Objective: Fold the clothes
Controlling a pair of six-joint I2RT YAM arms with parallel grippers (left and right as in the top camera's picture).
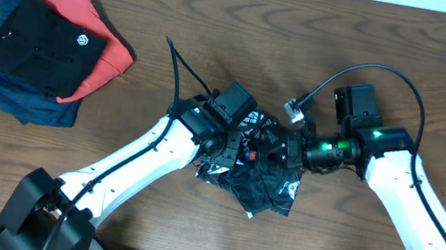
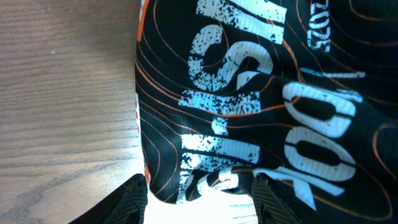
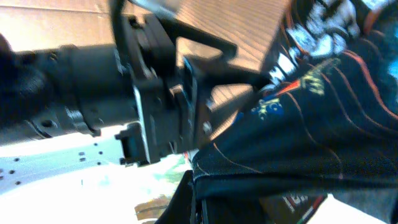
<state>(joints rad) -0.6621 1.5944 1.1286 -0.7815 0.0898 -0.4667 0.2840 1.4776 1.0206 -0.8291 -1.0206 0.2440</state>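
The clothes, one thin black shirt (image 1: pixel 260 184) with orange contour lines and white block lettering, lie crumpled at the middle of the table. Both grippers meet over its middle. My left gripper (image 1: pixel 236 145) is open. In the left wrist view the shirt (image 2: pixel 261 93) fills most of the frame, and a fold of it hangs between the spread fingers (image 2: pixel 135 198) of my left gripper (image 2: pixel 200 185) without being clamped. My right gripper (image 1: pixel 281 148) is shut on a hem of the shirt (image 3: pixel 311 124), with the jaws of my right gripper (image 3: pixel 196 190) pressed together on the cloth.
A stack of folded garments lies at the back left: a plain black shirt (image 1: pixel 42 40) on a coral-red one (image 1: pixel 103 55) and navy ones (image 1: pixel 10 94). Cables loop above both wrists (image 1: pixel 178 68). The left arm's wrist (image 3: pixel 143 99) sits close in front of my right gripper.
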